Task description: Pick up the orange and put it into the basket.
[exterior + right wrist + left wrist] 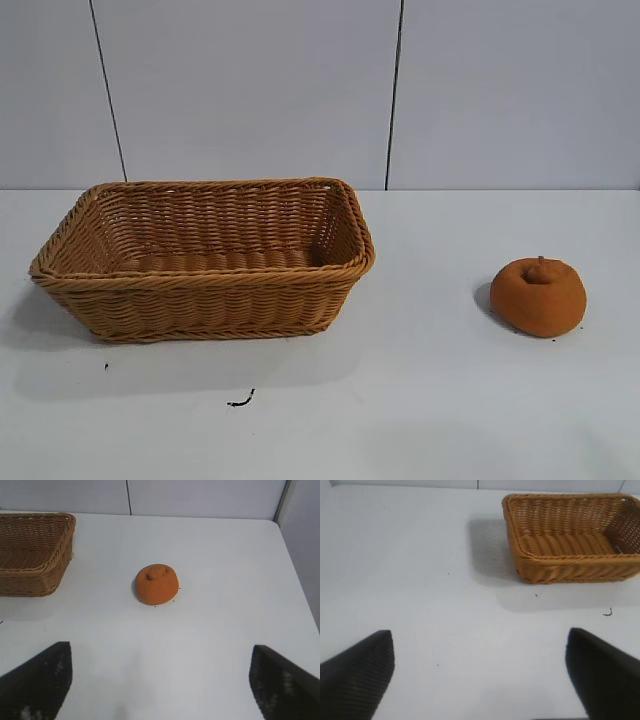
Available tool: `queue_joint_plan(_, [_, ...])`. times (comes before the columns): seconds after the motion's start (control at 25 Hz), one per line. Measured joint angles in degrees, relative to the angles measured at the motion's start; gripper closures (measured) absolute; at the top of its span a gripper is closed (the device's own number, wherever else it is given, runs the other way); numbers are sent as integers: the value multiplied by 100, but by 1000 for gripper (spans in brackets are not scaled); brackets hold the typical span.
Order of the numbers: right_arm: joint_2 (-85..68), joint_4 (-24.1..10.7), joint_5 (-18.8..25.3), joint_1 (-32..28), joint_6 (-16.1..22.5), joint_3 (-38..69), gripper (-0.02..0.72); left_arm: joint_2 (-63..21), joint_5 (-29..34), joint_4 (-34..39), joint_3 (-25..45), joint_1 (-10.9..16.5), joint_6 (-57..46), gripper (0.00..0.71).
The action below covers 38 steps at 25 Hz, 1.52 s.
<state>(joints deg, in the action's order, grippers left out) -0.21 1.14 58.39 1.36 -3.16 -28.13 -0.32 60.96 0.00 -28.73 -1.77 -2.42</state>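
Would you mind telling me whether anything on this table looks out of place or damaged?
Only small things: the orange looks squashed and lopsided, and a dark squiggly scrap lies on the table before the basket.

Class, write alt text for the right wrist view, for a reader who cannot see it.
A squat, dull-orange fruit with a stem nub sits alone on a white table, ahead of the right gripper, whose two dark fingers stand wide open and empty. A tan woven wicker basket stands farther off to one side, apart from the fruit.
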Motion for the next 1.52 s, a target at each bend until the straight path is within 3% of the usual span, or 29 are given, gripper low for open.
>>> queue_joint_plan(0.52, [356, -67, -5, 0, 97, -118, 45, 0, -6, 0, 0, 0, 0, 44])
queue_joint_plan(1.04, [5591, -1, -305, 0, 241, -2411, 45, 0, -6, 0, 0, 0, 0, 44])
queue_joint_plan(1.52, [10042, 758, -700, 0, -219, -4536, 45, 0, -6, 0, 0, 0, 0, 44])
